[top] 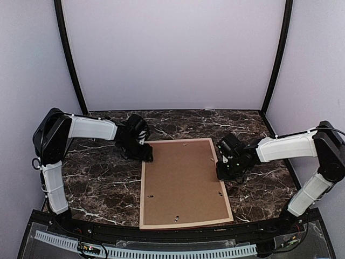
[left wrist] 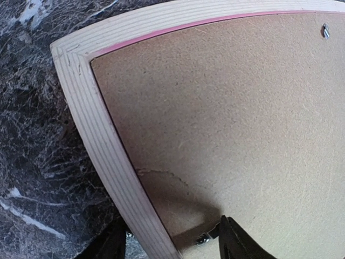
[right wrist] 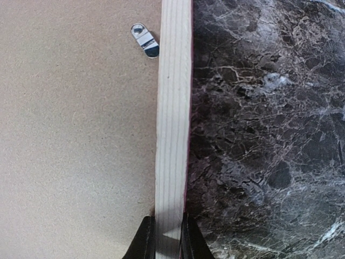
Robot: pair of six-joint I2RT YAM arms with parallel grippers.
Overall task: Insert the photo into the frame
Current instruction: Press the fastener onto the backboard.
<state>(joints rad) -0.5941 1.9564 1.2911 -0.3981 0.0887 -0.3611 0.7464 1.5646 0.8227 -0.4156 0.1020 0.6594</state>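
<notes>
The pale, pink-lipped wooden frame [top: 186, 224] is lying face down at the near edge of the dark veined marble tabletop [top: 97, 183], with the fibrous brown backing board [top: 183, 183] seated in it. The photo is not showing. The right gripper [right wrist: 168, 234] is pinching the grainy right rail. The left gripper [left wrist: 170, 240], fingers [left wrist: 232, 243] spread, is straddling the frame's left rail near the far corner. This is probably the closing-up step, which next calls for swivelling the small metal clips [right wrist: 145, 40].

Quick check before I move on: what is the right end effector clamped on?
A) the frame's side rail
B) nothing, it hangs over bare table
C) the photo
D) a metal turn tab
A: in the right wrist view the right end effector pinches the frame by its pale side rail, with one finger against each side.
</notes>
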